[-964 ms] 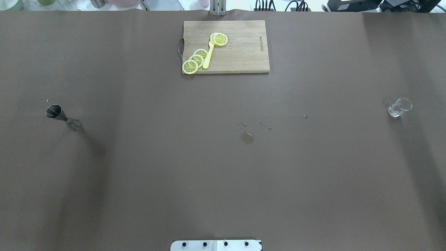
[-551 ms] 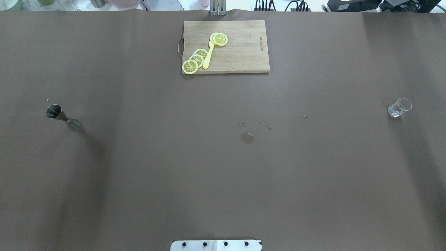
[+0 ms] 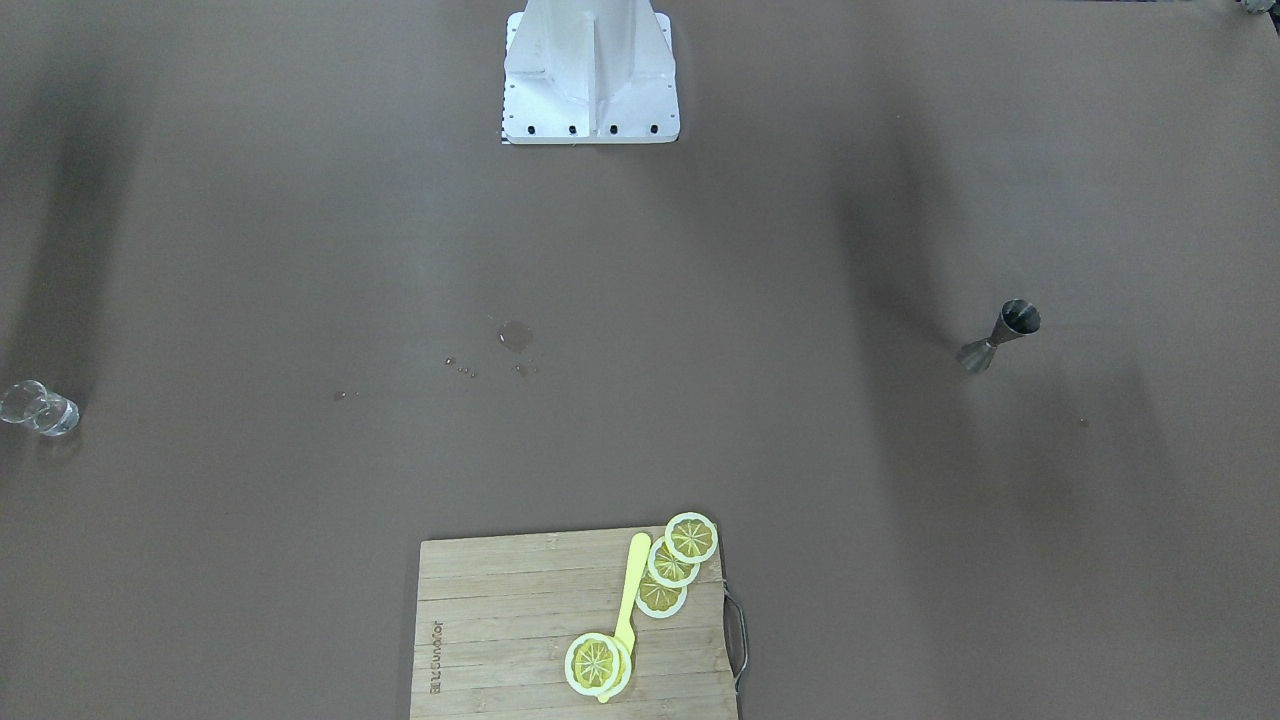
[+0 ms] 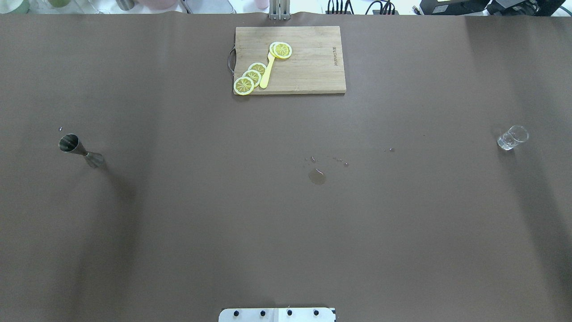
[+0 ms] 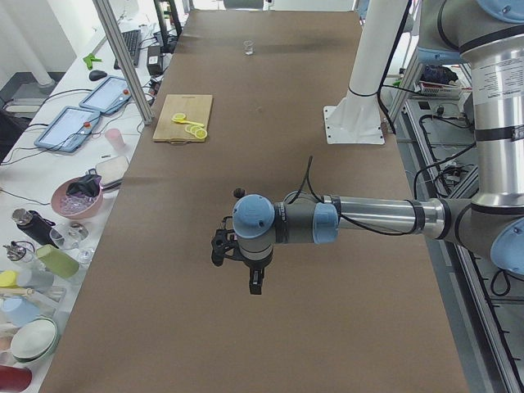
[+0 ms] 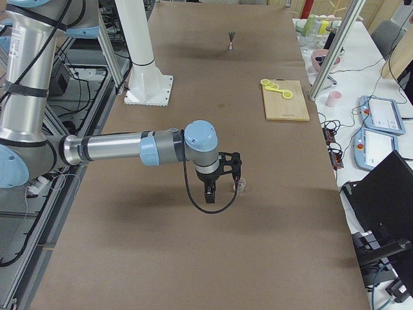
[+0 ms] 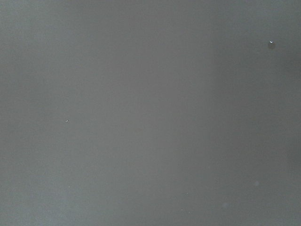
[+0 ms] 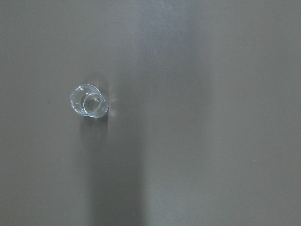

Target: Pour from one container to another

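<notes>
The dark metal jigger (image 4: 80, 150) stands upright on the brown table at the far left, and shows again in the front-facing view (image 3: 1000, 335). The clear glass cup (image 4: 512, 137) stands upright at the far right, and my right wrist camera looks down on it (image 8: 89, 101). Neither gripper appears in the overhead view. In the side views my left gripper (image 5: 248, 277) hangs above the table, and my right gripper (image 6: 210, 192) hangs beside the cup (image 6: 241, 186). I cannot tell whether either one is open or shut.
A wooden cutting board (image 4: 308, 60) with several lemon slices (image 4: 250, 77) and a yellow knife lies at the far middle. A small puddle (image 4: 317, 176) and droplets mark the table's centre. The robot's white base (image 3: 590, 70) stands at the near edge.
</notes>
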Tool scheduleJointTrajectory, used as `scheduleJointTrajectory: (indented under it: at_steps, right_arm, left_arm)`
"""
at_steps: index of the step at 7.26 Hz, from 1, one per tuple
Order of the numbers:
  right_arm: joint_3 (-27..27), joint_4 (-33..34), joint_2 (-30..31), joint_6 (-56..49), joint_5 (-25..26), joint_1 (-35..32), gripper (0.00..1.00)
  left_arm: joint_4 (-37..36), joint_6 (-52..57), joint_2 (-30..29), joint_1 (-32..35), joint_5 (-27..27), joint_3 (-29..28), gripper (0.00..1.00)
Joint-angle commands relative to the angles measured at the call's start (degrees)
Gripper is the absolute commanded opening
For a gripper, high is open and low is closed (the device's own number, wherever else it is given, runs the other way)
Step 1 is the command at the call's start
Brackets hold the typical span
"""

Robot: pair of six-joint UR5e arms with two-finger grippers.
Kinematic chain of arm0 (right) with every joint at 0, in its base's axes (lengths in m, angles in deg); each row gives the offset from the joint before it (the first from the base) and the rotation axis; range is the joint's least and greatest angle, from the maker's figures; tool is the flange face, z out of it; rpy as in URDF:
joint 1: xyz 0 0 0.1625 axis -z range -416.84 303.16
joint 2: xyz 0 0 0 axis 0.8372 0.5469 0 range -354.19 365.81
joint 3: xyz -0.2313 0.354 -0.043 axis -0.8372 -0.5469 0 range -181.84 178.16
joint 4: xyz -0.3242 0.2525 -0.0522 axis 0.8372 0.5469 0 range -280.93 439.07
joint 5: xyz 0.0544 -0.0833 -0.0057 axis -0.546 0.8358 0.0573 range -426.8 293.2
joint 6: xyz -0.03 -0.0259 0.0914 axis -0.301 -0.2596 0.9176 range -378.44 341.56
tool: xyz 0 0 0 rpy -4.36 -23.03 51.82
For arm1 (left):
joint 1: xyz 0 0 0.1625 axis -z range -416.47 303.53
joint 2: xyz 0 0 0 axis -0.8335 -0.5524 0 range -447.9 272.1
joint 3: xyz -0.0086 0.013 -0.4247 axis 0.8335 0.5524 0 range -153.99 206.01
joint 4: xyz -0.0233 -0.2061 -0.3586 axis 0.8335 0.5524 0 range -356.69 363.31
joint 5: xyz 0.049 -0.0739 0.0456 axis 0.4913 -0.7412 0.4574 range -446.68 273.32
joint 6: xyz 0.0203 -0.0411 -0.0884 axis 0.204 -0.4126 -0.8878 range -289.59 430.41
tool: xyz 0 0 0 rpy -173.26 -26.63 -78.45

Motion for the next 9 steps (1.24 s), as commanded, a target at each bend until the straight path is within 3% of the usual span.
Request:
scheduleJointTrajectory:
  at_steps: [1,9]
  right_arm:
    - [0.1,0.0,0.0,0.0,0.0,0.0,1.00]
    - [-1.0,0.1,-2.2,0.0,-0.9,0.0,1.00]
  left_arm:
    - [0.0,-0.1,0.0,-0.1,0.0,0.0,0.99]
    - [0.1,-0.1,0.0,-0.1,-0.1,-0.2,0.99]
